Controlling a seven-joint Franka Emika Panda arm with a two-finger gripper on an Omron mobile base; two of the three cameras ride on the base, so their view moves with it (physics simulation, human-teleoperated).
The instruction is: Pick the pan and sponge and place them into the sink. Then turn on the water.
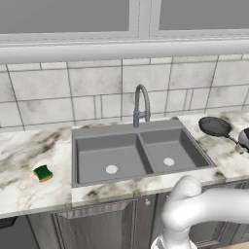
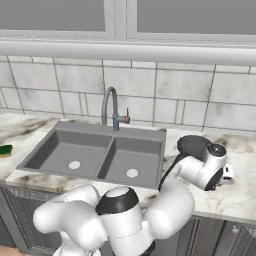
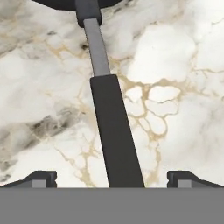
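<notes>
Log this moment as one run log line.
gripper: open, straddling pan handle | pan: counter right of sink | sponge: counter left | faucet: no water

You see a worktop [image 1: 29, 146] of polished-looking marble, white with tan and grey veining, smooth throughout. The sink [image 1: 97, 133] set into it reads as matt grey composite or metal, with a paler disc at each drain. The faucet [image 1: 141, 104] looks like brushed grey metal with a faint sheen along its arch. Near the worktop's right edge, the pan [image 1: 214, 126] shows a dark, matt body; in the hand view its handle [image 3: 114, 140] is matt black, like plastic, joined by a smooth grey metal shank. Near the left edge, the sponge [image 1: 43, 172] appears soft and dull. The wall tiles [image 1: 97, 82] look smooth, lightly marbled.
</notes>
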